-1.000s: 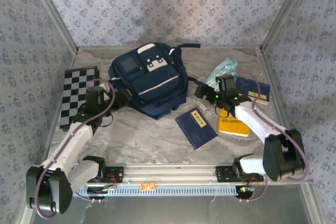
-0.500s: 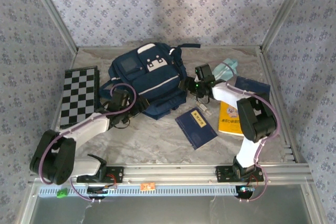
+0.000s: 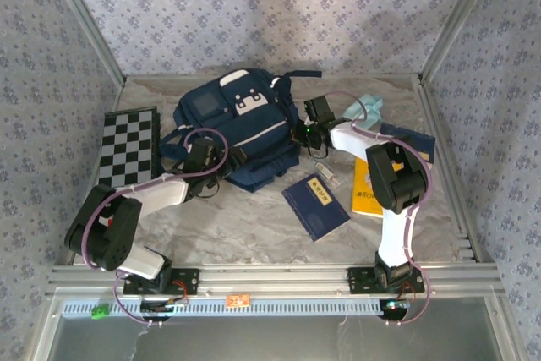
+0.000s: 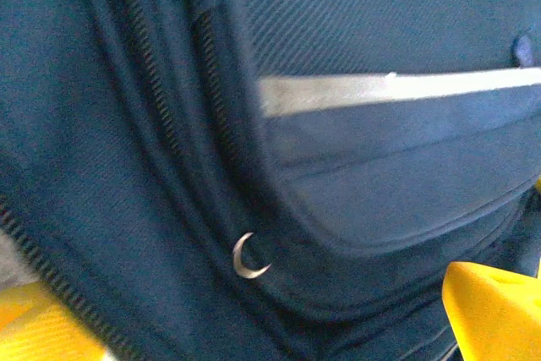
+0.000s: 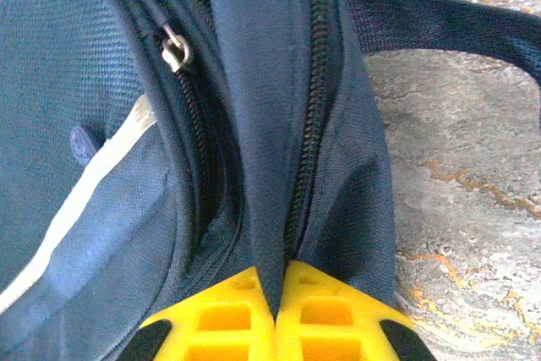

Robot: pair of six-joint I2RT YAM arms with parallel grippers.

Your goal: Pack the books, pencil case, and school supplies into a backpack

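The backpack [image 3: 241,128] lies flat in the middle of the worktop [image 3: 245,226], its zips closed where our right wrist view shows them, and both hands are now at it. A second ago our right hand [image 5: 275,314] hung open over the books. It has since swung across to the backpack's right edge and come together on a fold of fabric between two zip tracks, so the yellow fingertips [image 5: 245,289] meet with cloth pinched between them. A zip pull [image 5: 175,52] sits ahead and to the left of that pinch, not gripped. Our left hand [image 3: 222,161] has come in from beside the checkered board [image 3: 127,154] to the backpack's near-left side. Its fingers [image 4: 486,306] stand wide apart and hold nothing, with a seam and the white stripe [image 4: 389,86] ahead of them. Behind the right hand, untouched on the worktop, lie the navy book [image 3: 315,205], the yellow book [image 3: 365,196], a second navy book [image 3: 414,143], the teal pencil case [image 3: 369,106] and the small clear item [image 3: 328,177]. We judge this to be the start of opening: one hand anchors the cloth so a zip can be drawn, and nothing is packed yet.
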